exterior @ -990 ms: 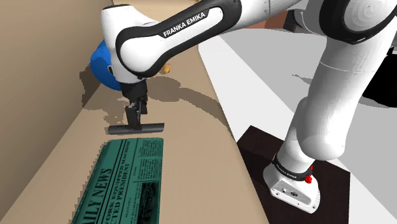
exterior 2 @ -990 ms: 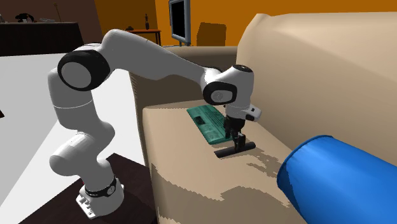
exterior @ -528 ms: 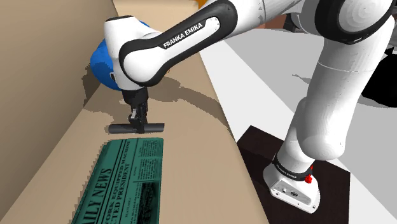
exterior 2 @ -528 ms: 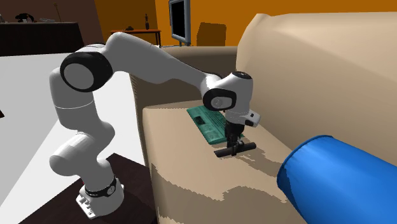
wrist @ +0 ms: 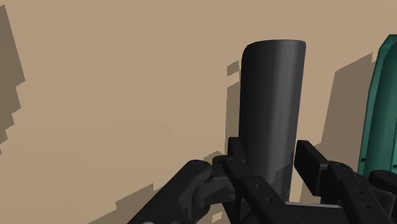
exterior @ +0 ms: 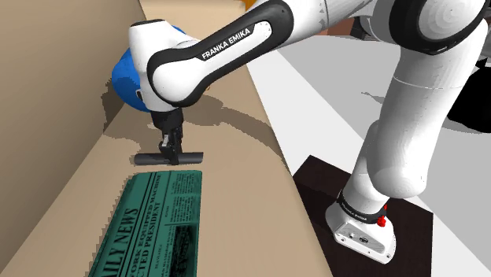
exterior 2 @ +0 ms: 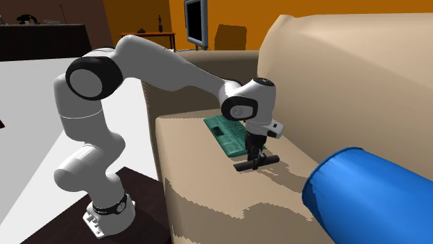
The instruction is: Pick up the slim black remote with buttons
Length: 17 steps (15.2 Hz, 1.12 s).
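1. Shoulder view's far left: the tan sofa backrest (exterior: 47, 86) rises like a wall. A blue cushion (exterior: 122, 79) sits by it, beyond the arm and well apart from the target, so it should not hinder the grasp.
2. Next: a green newspaper (exterior: 157, 224) lies flat on the sofa seat (exterior: 236, 197). Its top edge is just beside the target, with a thin strip of seat between them.
3. Target: the remote (exterior: 189, 156), a slim dark bar with no buttons discernible, lies flat on the seat between cushion and newspaper, long axis running across the seat.
4. The hand (exterior: 168, 149) stands upright over the remote's middle. In the wrist view the fingers (wrist: 318, 162) press against both long sides: closed on the remote. Judgement: gripping the narrow width at mid-length keeps the bar balanced for lifting.
5. The remote appears to rest on the seat; the lift is not yet done.
6. Far right: the arm's base sits on the dark stand (exterior: 409, 228), beside the sofa.
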Available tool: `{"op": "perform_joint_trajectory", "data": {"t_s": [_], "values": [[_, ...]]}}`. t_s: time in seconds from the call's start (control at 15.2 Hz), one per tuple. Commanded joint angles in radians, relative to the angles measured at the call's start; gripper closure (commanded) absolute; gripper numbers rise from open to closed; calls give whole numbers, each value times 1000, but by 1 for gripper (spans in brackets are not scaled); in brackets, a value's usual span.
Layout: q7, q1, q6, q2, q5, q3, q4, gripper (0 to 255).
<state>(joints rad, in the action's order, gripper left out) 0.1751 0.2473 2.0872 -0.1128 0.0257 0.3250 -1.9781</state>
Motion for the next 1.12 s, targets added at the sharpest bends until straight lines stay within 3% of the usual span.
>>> {"op": "perform_joint_trajectory", "data": {"t_s": [0.0,1.06], "values": [[0,0,-11,4,2,1,5,255],[3,-4,-193,53,17,1,140,255]]}}
